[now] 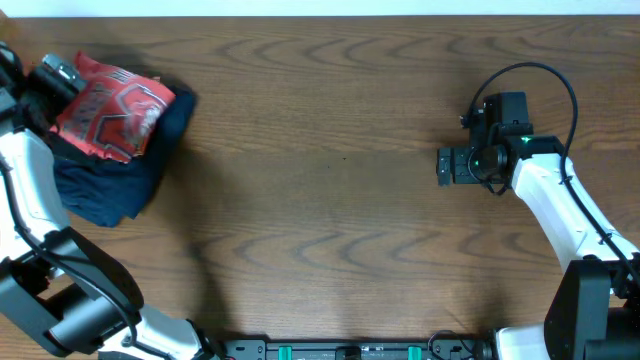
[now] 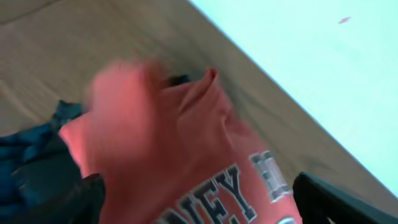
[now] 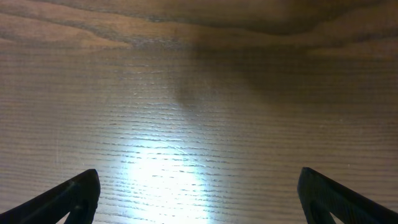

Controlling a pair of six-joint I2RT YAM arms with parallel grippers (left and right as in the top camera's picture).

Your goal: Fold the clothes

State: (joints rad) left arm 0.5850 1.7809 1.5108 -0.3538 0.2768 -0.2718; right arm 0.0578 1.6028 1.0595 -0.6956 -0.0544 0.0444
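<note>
Left jaws apart, T-shirt point(image 2: 186, 143) lettered "NEY"

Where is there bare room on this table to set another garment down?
Bare wooden table runs from the navy-blue folded garment to the right gripper. Crowded: the far-left corner, where the coral-red printed cotton T-shirt lies on it beside the left gripper.

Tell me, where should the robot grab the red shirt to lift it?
Probably the raised fold at the end of the red shirt nearest the left gripper, coming from above, since its open fingers straddle that end. The shirt lies bunched on a navy garment, so pinching the high ridge should miss the blue cloth.
</note>
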